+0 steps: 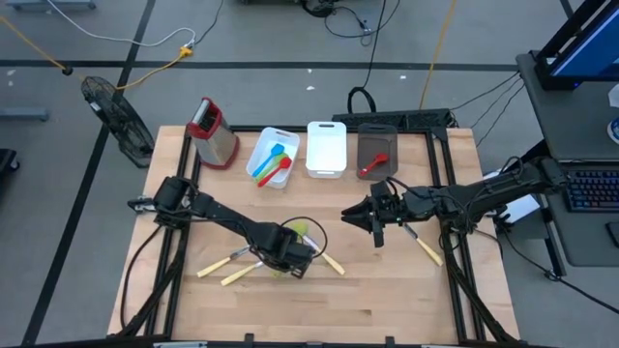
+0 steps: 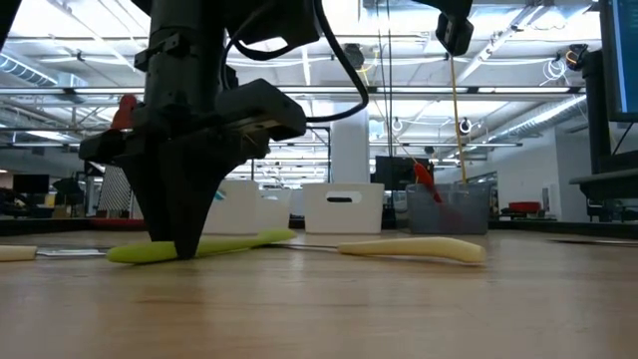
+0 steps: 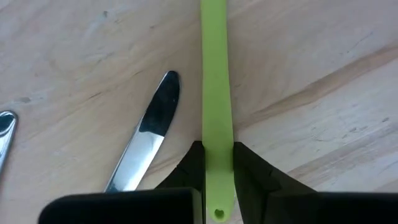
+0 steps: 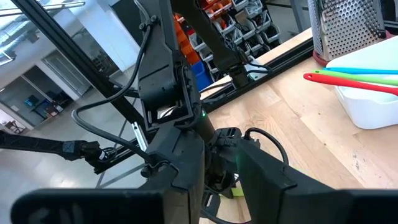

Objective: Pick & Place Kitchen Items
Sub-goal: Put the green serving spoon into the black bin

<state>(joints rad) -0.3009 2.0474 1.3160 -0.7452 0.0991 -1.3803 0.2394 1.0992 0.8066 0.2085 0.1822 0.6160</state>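
No brand, label or writing can be read on anything here. At the far left of the high view a black fan (image 1: 116,114) stands on the floor off the desk's (image 1: 387,290) corner. On the desk's back edge, left to right, are a red-topped metal grater (image 1: 213,133), a white bin (image 1: 274,158) holding blue, green and red utensils (image 1: 275,165), a second white bin (image 1: 327,148), and a dark grey bin (image 1: 376,152) with a red utensil (image 1: 373,166) in it.

The left end effector (image 3: 217,163) is down at the desk near the front middle, its fingers (image 3: 250,165) closed on the handle of a green utensil (image 3: 216,93) that lies flat on the wood; the low view shows the fingertips meeting the desk over it. Just beside it lies a knife (image 3: 144,142) with a metal blade, and 2 pale yellow handles (image 1: 224,268) angle out to the left of the end effector, another (image 1: 331,261) to its right. A black cable loops over the desk behind the left arm, well above the green utensil.

The right end effector (image 1: 358,215) hangs above the desk right of centre, pointing toward the left arm; whether its fingers are open or closed cannot be told. A further pale yellow handled knife (image 1: 427,250) lies under the right arm near the desk's right edge
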